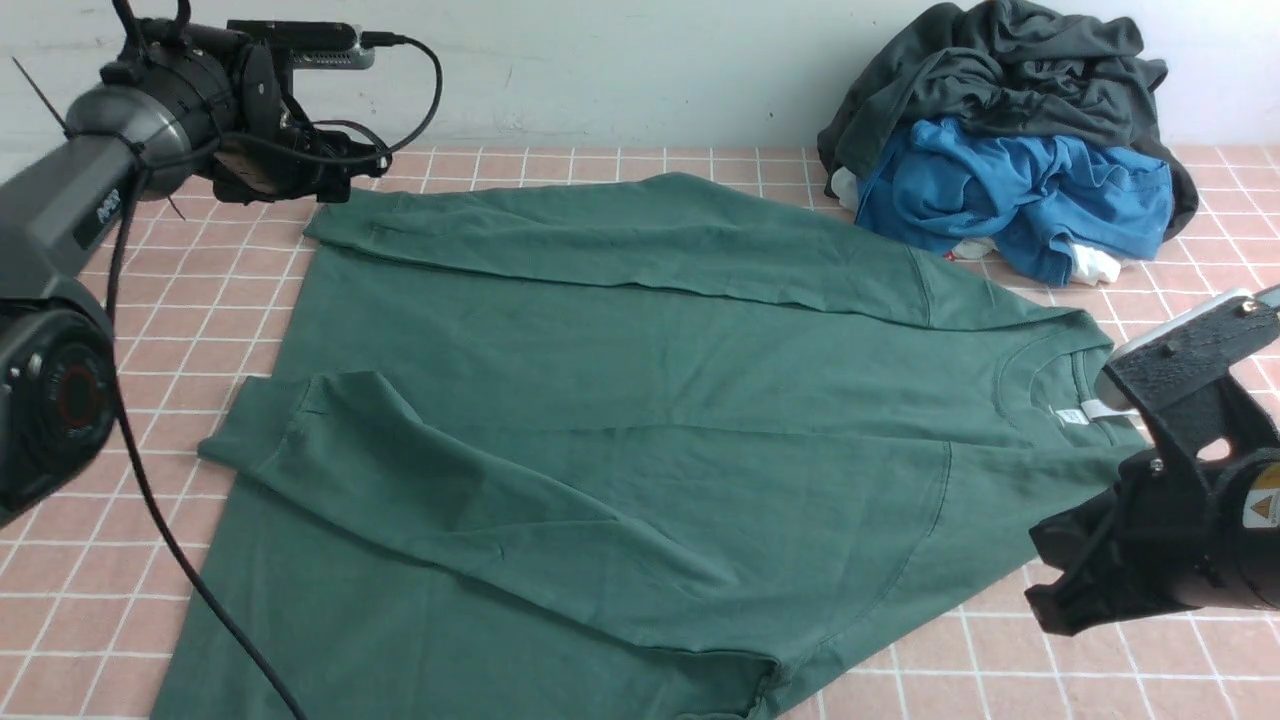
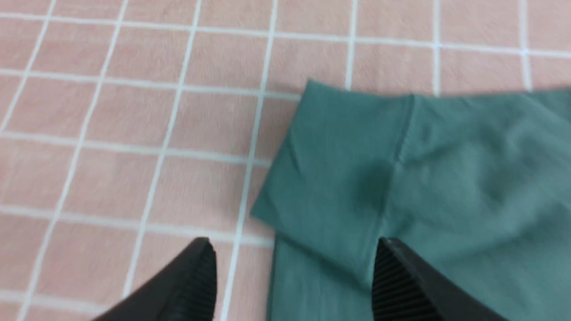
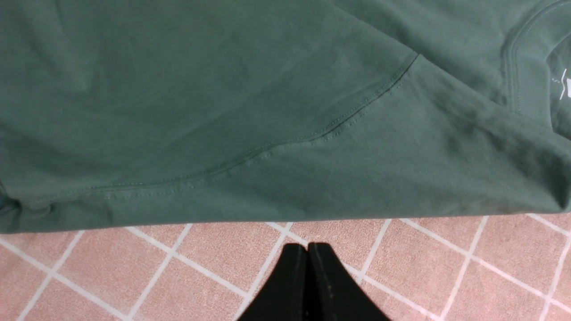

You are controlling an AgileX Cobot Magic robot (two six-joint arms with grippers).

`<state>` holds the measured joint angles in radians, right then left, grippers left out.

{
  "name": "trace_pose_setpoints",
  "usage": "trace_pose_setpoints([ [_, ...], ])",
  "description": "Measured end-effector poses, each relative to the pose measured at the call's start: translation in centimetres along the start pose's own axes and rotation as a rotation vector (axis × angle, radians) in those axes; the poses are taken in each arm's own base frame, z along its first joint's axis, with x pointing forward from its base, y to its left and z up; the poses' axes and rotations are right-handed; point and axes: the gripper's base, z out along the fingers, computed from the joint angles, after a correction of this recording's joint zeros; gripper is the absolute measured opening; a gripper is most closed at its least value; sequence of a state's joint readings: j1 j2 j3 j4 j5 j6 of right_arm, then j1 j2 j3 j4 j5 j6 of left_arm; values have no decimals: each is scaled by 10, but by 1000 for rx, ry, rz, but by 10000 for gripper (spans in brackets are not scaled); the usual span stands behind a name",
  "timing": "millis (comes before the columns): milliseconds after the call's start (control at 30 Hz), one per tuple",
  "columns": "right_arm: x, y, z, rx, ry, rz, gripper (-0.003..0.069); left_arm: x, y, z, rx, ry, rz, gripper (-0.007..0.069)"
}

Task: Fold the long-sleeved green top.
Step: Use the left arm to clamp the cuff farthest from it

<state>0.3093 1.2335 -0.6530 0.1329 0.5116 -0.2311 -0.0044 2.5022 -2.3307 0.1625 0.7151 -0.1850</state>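
Although the far sleeve (image 1: 620, 245) and the near sleeve (image 1: 430, 480) are already lying folded across the green top (image 1: 640, 390), which is sitting flat on the table (image 1: 1000, 665), collar (image 1: 1035, 380) toward the right edge, the body is awaiting folding, so the job is looking about half done. The left claw (image 2: 294, 252) is hovering, jaws apart, over the far cuff (image 2: 339, 169); the right claw (image 3: 308, 249) is idling pinched together, empty, beside the shoulder (image 3: 446, 147).

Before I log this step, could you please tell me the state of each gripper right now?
Left gripper: open, above the sleeve cuff, holding nothing.
Right gripper: shut, empty, beside the green top.
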Motion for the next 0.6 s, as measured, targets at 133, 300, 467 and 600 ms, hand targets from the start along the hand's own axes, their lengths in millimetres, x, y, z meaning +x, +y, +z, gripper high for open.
trace_pose_setpoints([
  [133,1,0,4,-4,17,5,-10,10,0,32,2,-9,-12,430],
  [300,1,1,6,-11,18,23,-10,24,-2,59,9,-19,-46,316],
  [467,1,1,6,-11,14,23,-10,21,-2,57,11,-32,-29,76],
  [600,1,1,6,-11,15,23,-10,9,-2,45,10,-55,17,2],
])
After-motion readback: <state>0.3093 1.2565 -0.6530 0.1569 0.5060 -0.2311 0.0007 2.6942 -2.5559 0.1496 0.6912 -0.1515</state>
